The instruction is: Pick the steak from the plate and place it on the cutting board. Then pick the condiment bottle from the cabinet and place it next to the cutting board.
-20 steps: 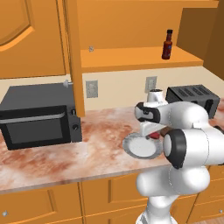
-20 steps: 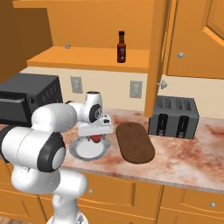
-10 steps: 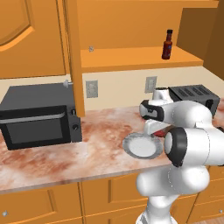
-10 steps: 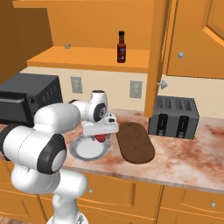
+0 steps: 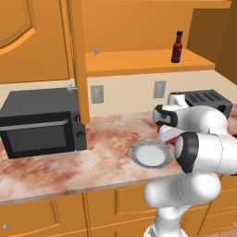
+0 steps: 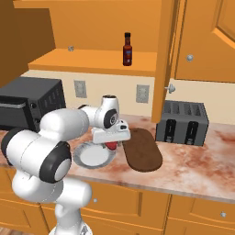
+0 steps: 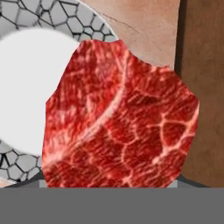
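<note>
1. The gripper (image 6: 111, 143) hangs low between the plate (image 6: 87, 158) and the cutting board (image 6: 142, 149), with the steak (image 6: 110, 145) held beneath it, just off the board's near edge.
2. In the hand view the steak (image 7: 118, 118) sits right against the camera, above the plate's rim and the strip of counter beside the board; the jaws look closed on the steak, spread wide across the meat.
3. My read: this is the carry. The meat should go further over the board, well inside its edge, before it comes down flat.
4. Let go low, so the slab does not flop or hang over the rim.
5. The condiment bottle (image 6: 127, 49) stands upright on the cabinet (image 6: 105, 62) shelf, high above the board and well apart from it.
6. The board lies on a mottled pink marble counter (image 6: 197, 160); a dark toaster (image 6: 183, 123) stands just behind it.
7. A black microwave (image 5: 41, 122) sits far along the counter beyond the plate, with two wall sockets (image 6: 141, 93) on the cream backsplash.
</note>
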Motion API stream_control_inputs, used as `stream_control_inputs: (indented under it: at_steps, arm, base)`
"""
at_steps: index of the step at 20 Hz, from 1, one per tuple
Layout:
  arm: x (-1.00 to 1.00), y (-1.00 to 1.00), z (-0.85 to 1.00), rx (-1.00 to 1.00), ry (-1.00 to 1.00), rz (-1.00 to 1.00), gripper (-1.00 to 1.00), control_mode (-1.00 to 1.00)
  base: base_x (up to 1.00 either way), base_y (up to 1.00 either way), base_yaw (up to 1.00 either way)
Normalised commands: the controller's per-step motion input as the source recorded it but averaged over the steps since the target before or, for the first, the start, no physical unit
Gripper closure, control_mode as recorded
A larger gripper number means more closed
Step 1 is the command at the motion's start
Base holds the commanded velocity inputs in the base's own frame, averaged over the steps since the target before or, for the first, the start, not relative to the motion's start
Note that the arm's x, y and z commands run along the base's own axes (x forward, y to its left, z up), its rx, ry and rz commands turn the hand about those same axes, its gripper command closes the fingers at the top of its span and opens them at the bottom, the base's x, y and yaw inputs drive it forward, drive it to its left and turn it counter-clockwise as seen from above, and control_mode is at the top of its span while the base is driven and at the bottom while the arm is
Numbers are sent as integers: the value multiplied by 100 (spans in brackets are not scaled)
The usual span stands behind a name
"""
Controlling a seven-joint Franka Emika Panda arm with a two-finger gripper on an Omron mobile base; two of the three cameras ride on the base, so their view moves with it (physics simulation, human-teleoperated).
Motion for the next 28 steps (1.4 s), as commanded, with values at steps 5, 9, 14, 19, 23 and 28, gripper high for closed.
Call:
stream_control_inputs:
  at_steps: [5, 9, 14, 19, 23, 28]
  arm:
    - [1, -25, 0, 0, 0, 0, 100, -100]
    - [3, -26, 0, 0, 0, 0, 100, -100]
    - [9, -28, 0, 0, 0, 0, 100, -100]
    - [17, -29, 0, 0, 0, 0, 100, -100]
    - [23, -26, -1, 0, 0, 0, 100, -100]
    - [26, -22, -3, 0, -2, 0, 100, -100]
  base:
    - [0, 0, 0]
    - [0, 0, 0]
    - [0, 0, 0]
    - [0, 0, 0]
    - [0, 0, 0]
    - [0, 0, 0]
